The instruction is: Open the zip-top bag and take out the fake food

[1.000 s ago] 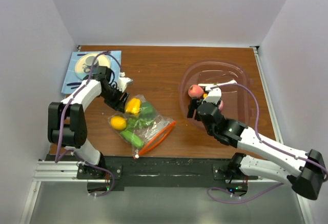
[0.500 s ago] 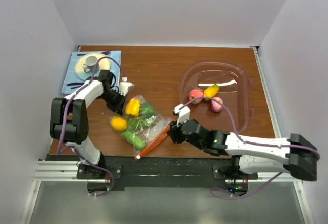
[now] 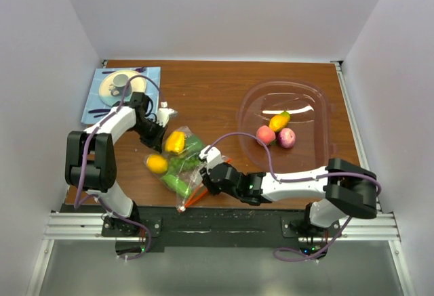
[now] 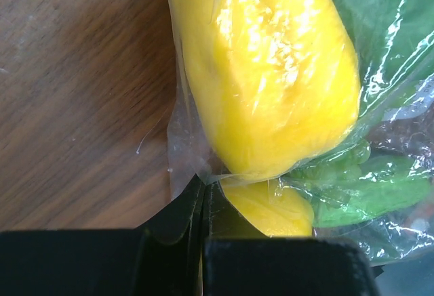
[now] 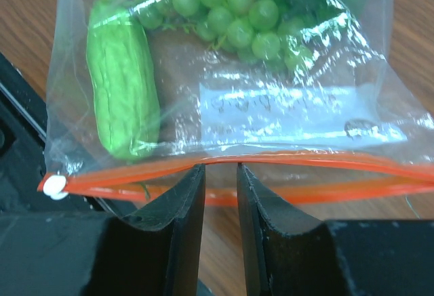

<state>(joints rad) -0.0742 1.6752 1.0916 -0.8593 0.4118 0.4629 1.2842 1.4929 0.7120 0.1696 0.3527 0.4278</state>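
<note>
The right gripper [image 5: 215, 168] has swung from the tub [image 3: 308, 148] over to the bag [image 3: 182, 162], which lies lower left of centre with green and yellow food [image 5: 124, 86] inside. Its jaws stand slightly apart at the orange zip strip [image 5: 305, 162]. The left gripper [image 4: 203, 186] is pinched shut on the bag's closed edge, between the two yellow items. The right gripper could close on both lips at once, or the slick film could slip free.
</note>
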